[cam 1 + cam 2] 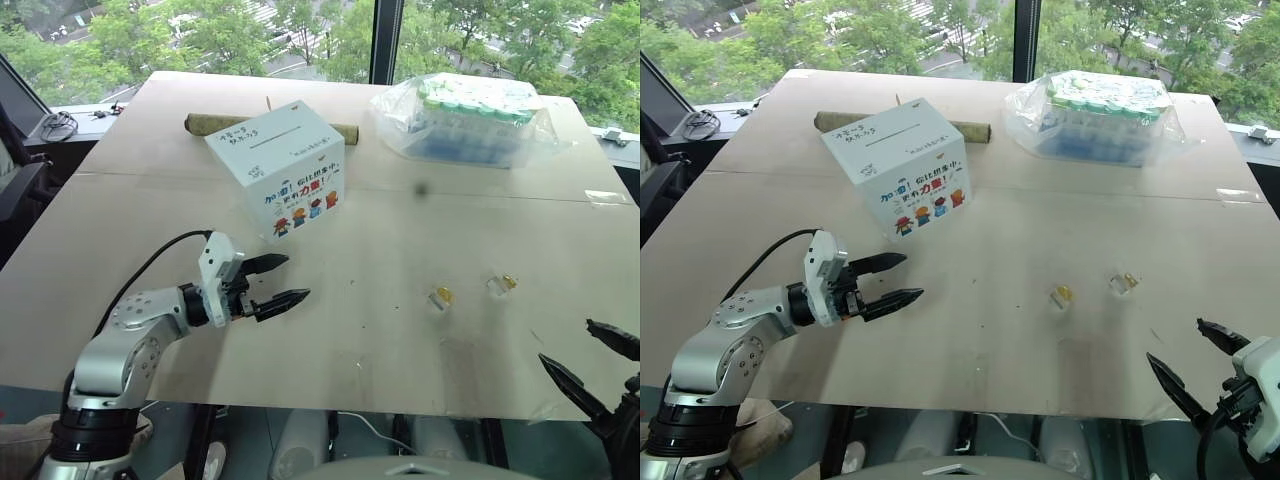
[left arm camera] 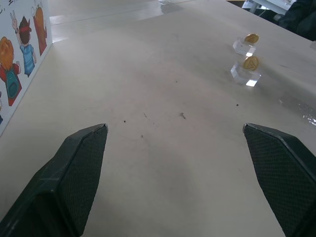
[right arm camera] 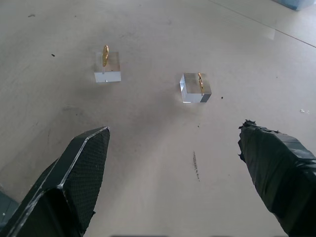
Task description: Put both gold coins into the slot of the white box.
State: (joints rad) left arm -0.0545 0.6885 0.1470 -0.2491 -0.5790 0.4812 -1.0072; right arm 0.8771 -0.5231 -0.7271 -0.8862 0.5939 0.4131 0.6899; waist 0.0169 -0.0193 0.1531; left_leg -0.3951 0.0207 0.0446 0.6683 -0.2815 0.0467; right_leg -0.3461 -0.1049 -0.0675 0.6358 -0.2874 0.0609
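the two gold coins [image 3: 105, 55] [image 3: 200, 82] stood on edge, each set in its own small clear block [image 3: 107, 73] [image 3: 194, 89], side by side on the table [image 1: 400, 220], right of centre and toward the near edge. they were a little apart from each other and well apart from the white box [image 1: 283, 170].

the white box sat farther back and to the left, turned at an angle, its cartoon figures facing the near side. the slot [image 1: 277, 138] showed as a thin dark line across its plain top face.

the left gripper [image 1: 279, 281] hovered over the table on the near left, between the box and the near edge. its forearm reached in from the left and the fingers pointed right, toward the coins, nearly level with a slight downward tilt. the two black fingers were spread wide with nothing between them.

the right gripper [image 1: 1191, 365] hung at the near right corner, at the table's near edge, pointing forward and down toward the coins. its fingers were also spread wide and empty.

behind the box lay a brown cardboard tube [image 1: 205, 123], and on the far right a clear plastic bag [image 1: 470, 120] of green-capped bottles.
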